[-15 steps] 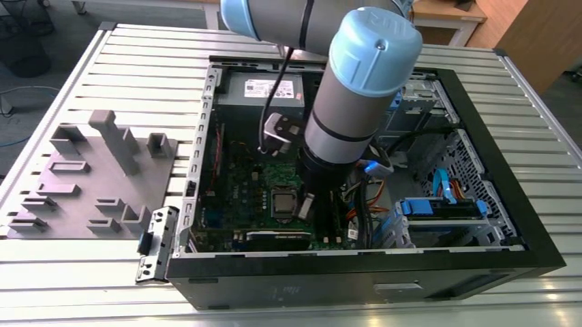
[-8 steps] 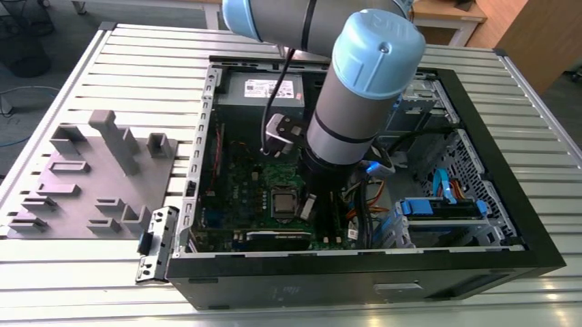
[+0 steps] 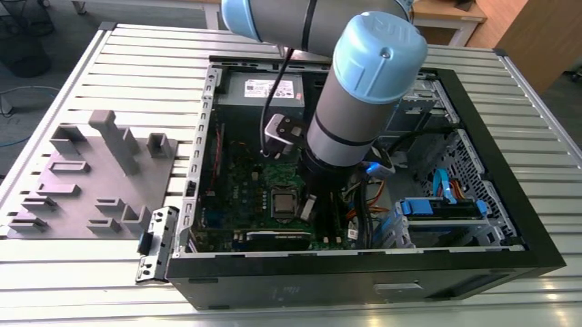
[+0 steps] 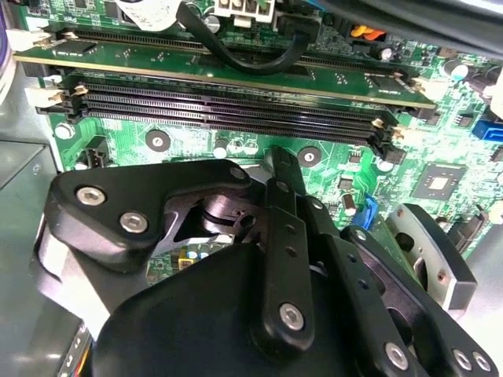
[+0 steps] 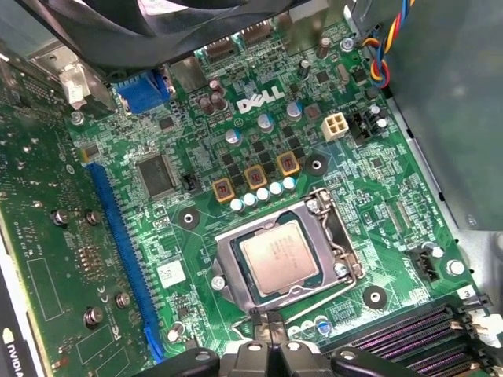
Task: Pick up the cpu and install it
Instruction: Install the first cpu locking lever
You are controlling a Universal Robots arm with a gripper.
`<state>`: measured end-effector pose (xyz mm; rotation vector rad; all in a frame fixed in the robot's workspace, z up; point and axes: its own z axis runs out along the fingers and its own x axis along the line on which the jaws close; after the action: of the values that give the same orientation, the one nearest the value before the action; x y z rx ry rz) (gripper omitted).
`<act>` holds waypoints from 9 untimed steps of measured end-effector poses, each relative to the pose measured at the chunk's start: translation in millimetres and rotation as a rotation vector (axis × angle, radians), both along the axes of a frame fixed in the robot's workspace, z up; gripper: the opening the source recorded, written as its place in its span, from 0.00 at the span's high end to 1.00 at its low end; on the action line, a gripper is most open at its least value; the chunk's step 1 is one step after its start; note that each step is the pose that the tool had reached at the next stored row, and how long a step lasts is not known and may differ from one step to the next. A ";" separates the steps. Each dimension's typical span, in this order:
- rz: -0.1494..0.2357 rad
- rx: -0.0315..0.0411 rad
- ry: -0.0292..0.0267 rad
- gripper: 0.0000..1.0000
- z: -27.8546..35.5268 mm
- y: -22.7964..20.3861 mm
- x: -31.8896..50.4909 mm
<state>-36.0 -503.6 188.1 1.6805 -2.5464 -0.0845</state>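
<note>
In the socket (image 5: 283,259) lies the cpu (image 5: 278,256).

The circuit board (image 5: 330,102) is green, with a long blue slot (image 5: 122,259) and three gold-framed squares (image 5: 255,179). On it sits a silvery-grey chip (image 5: 279,257) with a pale rim. The end effector (image 4: 283,169) is black. The arm (image 3: 359,102) is grey with pale blue caps, above a ribbed silver bench (image 3: 136,61).

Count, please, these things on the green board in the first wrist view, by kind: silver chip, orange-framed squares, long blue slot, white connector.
Silver chip: 1
Orange-framed squares: 3
Long blue slot: 1
White connector: 1
Total: 6
</note>
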 end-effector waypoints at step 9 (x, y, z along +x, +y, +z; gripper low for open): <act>0.000 0.0001 -0.0002 0.89 1.6 -2.2 -0.1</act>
<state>-36.0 -505.8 189.7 1.6807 -2.5465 -0.0844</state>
